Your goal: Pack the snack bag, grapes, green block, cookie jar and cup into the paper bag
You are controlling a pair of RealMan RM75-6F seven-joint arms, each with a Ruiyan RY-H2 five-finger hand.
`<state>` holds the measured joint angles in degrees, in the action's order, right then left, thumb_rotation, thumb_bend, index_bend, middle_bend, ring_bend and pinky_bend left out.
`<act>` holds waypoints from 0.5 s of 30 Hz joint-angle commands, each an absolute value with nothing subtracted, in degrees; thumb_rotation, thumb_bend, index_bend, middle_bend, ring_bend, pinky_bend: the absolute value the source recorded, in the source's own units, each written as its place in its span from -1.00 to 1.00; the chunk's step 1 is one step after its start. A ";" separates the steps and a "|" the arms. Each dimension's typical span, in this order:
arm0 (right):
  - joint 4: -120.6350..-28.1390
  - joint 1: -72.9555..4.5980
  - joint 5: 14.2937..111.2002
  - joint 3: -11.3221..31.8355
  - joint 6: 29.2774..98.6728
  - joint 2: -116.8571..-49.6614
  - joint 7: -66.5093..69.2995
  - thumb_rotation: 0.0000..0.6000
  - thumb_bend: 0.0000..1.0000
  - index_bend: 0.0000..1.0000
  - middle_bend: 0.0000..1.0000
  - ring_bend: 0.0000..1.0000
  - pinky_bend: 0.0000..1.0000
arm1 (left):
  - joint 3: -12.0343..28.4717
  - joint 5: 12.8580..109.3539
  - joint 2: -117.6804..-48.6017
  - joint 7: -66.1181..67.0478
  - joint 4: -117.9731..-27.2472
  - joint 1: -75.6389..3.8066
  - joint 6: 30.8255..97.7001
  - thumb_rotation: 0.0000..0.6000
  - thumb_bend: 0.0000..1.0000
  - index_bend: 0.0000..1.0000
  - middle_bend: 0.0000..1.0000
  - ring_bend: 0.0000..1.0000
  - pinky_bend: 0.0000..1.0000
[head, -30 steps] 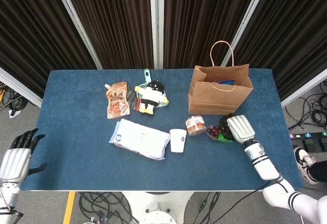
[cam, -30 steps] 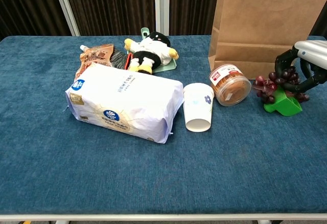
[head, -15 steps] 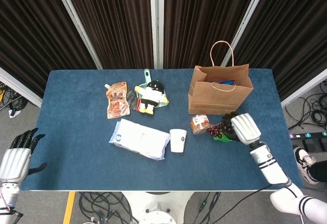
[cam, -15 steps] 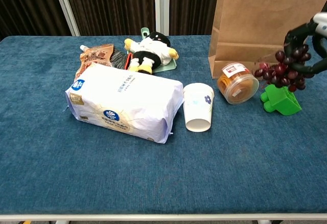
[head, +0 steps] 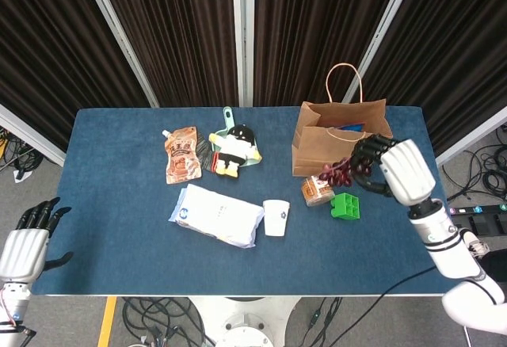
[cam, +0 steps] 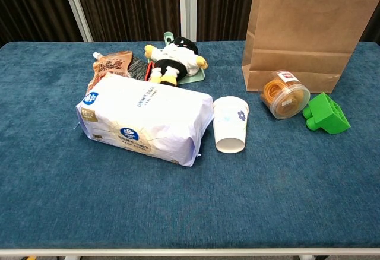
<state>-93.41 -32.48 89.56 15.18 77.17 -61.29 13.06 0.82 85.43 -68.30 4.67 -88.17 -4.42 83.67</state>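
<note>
Grapes [head: 342, 173], a dark purple bunch, hang clasped in the right hand [head: 394, 170], lifted in front of the paper bag [head: 341, 139] and just below its open mouth. They look light, lumpy and easily bruised, so a loose cradle around the cluster suits them better than a squeeze; I can't quite tell whether the fingers have the stem or the fruit itself. The paper bag is thin brown kraft, upright with a looped handle, and likely to tip if nudged. Against its base the cookie jar [cam: 285, 94], clear hard plastic, lies on its side, with the rigid green block [cam: 325, 113] just beside it. The paper cup [cam: 230, 123] lies on its side a little further out from the bag. The left hand [head: 26, 242], far from the bag past the table corner, is empty with its fingers spread.
</note>
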 commanded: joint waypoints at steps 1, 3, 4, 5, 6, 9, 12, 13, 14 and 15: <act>-95.63 -35.05 81.86 20.23 73.47 -57.41 14.89 1.00 -0.24 0.48 0.15 -0.09 0.48 | 0.78 85.45 -68.28 4.67 -88.17 -4.33 83.80 1.00 -1.00 -0.50 -0.65 -0.77 -0.71; -94.91 -36.24 78.05 22.28 71.11 -56.45 15.69 1.00 -0.24 0.48 0.15 -0.09 0.48 | 0.75 85.43 -68.29 4.70 -88.14 -4.29 83.82 1.00 -1.00 -0.50 -0.65 -0.77 -0.71; -94.39 -36.83 76.34 22.99 69.83 -56.19 15.64 1.00 -0.24 0.48 0.15 -0.09 0.48 | 0.75 85.39 -68.29 4.74 -88.15 -4.30 83.77 1.00 -1.00 -0.50 -0.65 -0.77 -0.71; -93.80 -37.47 74.72 23.61 68.54 -56.05 15.40 1.00 -0.24 0.48 0.15 -0.09 0.48 | 0.75 85.36 -68.31 4.76 -88.16 -4.30 83.74 1.00 -1.00 -0.50 -0.65 -0.77 -0.71; -92.80 -38.40 72.71 24.28 66.86 -56.14 14.86 1.00 -0.24 0.48 0.15 -0.09 0.48 | 0.76 85.34 -68.35 4.79 -88.17 -4.32 83.71 1.00 -1.00 -0.50 -0.65 -0.77 -0.71; -89.72 -40.90 67.95 25.06 62.28 -57.32 12.89 1.00 -0.24 0.48 0.15 -0.09 0.48 | 0.77 85.29 -68.47 4.86 -88.21 -4.39 83.57 1.00 -1.00 -0.50 -0.65 -0.77 -0.71; -85.55 -43.48 64.42 24.56 58.26 -59.70 9.14 1.00 -0.24 0.48 0.15 -0.09 0.48 | 0.77 85.10 -68.54 4.91 -88.23 -4.50 83.22 1.00 -1.00 -0.50 -0.65 -0.77 -0.71; -84.14 -44.33 63.36 24.44 57.07 -60.57 8.14 1.00 -0.24 0.48 0.14 -0.10 0.48 | 0.76 85.04 -68.53 4.92 -88.23 -4.53 83.12 1.00 -1.00 -0.50 -0.65 -0.77 -0.71; -82.73 -45.14 62.35 24.31 55.97 -61.46 7.16 1.00 -0.24 0.48 0.14 -0.10 0.48 | 0.77 84.98 -68.50 4.93 -88.23 -4.54 83.06 1.00 -1.00 -0.50 -0.65 -0.77 -0.71; -80.92 -46.11 61.17 24.06 54.68 -62.67 5.91 1.00 -0.24 0.48 0.14 -0.10 0.47 | 0.83 84.89 -68.45 4.90 -88.25 -4.59 82.97 1.00 -1.00 -0.50 -0.65 -0.77 -0.71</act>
<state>-84.77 -43.36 63.79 24.16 58.06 -59.96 9.06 0.81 84.91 -68.47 4.91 -88.24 -4.58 82.99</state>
